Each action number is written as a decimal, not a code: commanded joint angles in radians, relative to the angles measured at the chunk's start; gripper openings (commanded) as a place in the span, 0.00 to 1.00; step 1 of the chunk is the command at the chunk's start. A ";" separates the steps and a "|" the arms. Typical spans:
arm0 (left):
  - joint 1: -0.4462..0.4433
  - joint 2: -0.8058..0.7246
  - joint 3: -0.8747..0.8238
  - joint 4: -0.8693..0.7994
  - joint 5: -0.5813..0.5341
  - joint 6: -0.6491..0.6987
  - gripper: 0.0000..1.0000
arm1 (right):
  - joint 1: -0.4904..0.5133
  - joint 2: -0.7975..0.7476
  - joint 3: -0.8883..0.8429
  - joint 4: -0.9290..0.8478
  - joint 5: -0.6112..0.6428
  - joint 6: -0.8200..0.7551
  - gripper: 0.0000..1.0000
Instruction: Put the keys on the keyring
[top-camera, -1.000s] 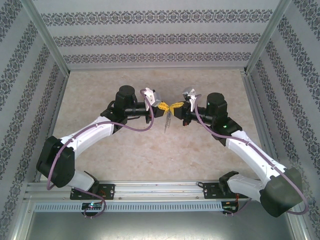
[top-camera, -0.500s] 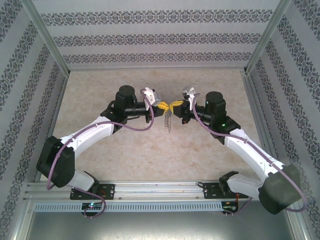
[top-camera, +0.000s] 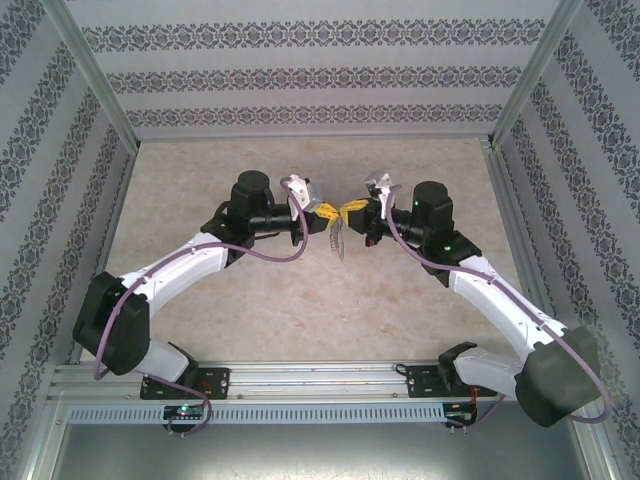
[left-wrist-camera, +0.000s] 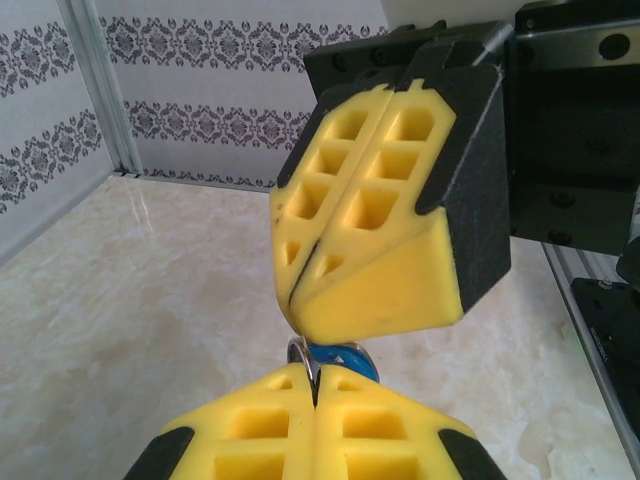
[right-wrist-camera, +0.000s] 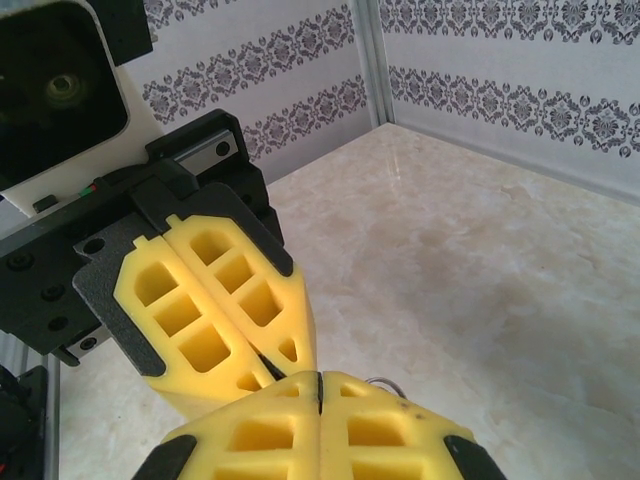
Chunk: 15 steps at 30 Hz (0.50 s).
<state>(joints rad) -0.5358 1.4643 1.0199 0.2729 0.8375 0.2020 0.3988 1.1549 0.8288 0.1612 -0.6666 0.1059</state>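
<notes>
— So, why do we hold both arms up over the middle of the table (top-camera: 300, 310) instead of working on its surface?
— Because threading needs both parts free in the air, we judge. Our left gripper (top-camera: 322, 211) and right gripper (top-camera: 350, 209) meet tip to tip, so the small parts sit right where the tips come together.
— Are they clenched?
— Both are, with the yellow pads (left-wrist-camera: 380, 200) pressed flat against each other. The keys (left-wrist-camera: 343, 358) show in our left wrist view as a blue tag with a sliver of silver, just between the two sets of tips. We cannot tell which gripper actually pinches it.
— And the keyring (top-camera: 338, 240)?
— In the top view it hangs thin and grey just below the meeting point, apart from the table.
— Any container involved?
— None that we see. The nearest thing to one is the loop itself, and whether the key has passed onto it is too small to tell. We judge threading is the step in hand.
</notes>
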 joint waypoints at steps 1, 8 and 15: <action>-0.019 -0.043 0.016 0.024 0.098 0.007 0.00 | -0.029 0.013 -0.013 0.035 0.053 0.002 0.00; -0.020 -0.058 -0.006 0.059 0.068 0.002 0.00 | -0.038 0.006 -0.036 0.039 0.053 0.015 0.00; -0.019 -0.048 0.000 0.049 0.049 0.005 0.00 | -0.037 -0.036 -0.047 0.042 0.052 0.031 0.00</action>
<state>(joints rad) -0.5442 1.4353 1.0195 0.2771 0.8753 0.2024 0.3660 1.1561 0.7887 0.1688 -0.6178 0.1181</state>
